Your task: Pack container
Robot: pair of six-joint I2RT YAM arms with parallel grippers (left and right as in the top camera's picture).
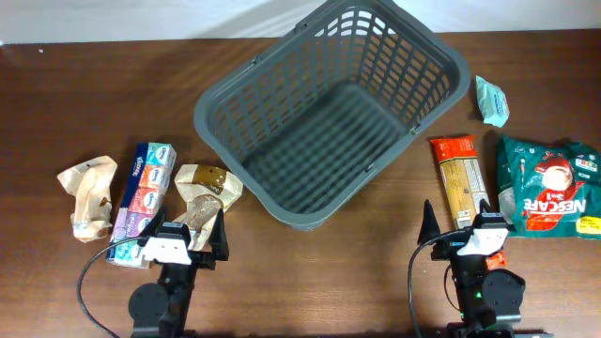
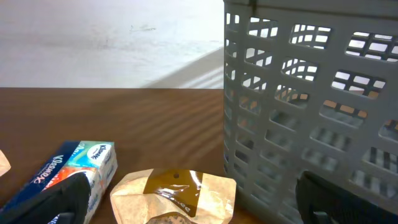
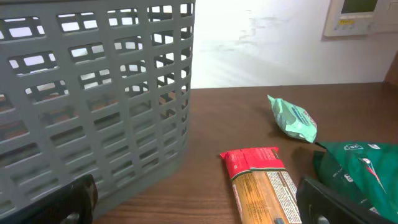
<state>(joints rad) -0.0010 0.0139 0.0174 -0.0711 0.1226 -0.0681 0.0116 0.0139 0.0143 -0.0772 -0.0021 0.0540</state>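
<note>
Both claws apart and empty: left gripper (image 1: 190, 232), right gripper (image 1: 456, 223). The container (image 1: 302, 223) sits ahead, between them. We risk pinching the tissue pack (image 1: 146, 192) together with the brown packet (image 1: 205, 191) just ahead of the left claw, or clipping the container's wall when lifting over.

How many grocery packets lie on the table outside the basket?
6. Left of the basket: beige packet, Kleenex pack, brown bag. Right of it: teal packet, pasta packet, green Nescafe bag. More may be hidden.
</note>
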